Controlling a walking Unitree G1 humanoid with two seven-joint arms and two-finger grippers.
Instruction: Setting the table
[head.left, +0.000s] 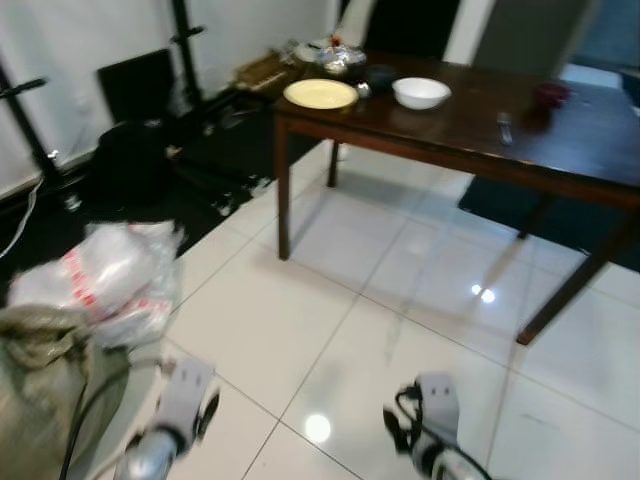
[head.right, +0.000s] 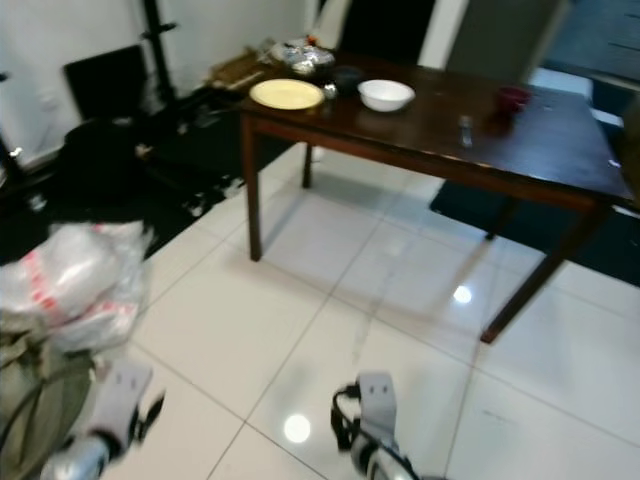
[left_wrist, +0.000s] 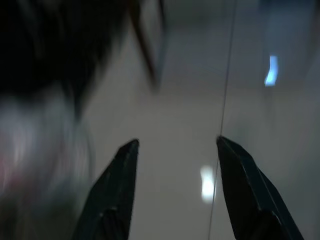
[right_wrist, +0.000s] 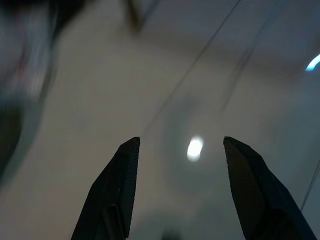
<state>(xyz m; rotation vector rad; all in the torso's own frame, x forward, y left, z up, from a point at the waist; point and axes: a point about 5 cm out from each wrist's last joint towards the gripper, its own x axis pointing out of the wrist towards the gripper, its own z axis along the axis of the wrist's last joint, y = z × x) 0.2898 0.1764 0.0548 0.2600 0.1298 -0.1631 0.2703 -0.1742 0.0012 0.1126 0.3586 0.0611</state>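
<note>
Dark wooden worktop (head.left: 470, 125) ahead, carrying yellow plate (head.left: 320, 94) and white bowl (head.left: 421, 92) near its left end. Left gripper (left_wrist: 175, 150) and right gripper (right_wrist: 180, 147) low over white tiled floor (head.left: 340, 320), jaws spread, holding nothing.

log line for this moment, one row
phase: approaching dark wooden table | on table: yellow round plate, white bowl | left gripper: open, empty, over floor | right gripper: open, empty, over floor

I can read no text anywhere before me. The white plastic bag (head.left: 105, 275) on the floor at my left carries red printing, but it is too blurred to make out a single letter. Nothing on the dark wooden table (head.left: 470, 125) shows any label or brand I can read.
</note>
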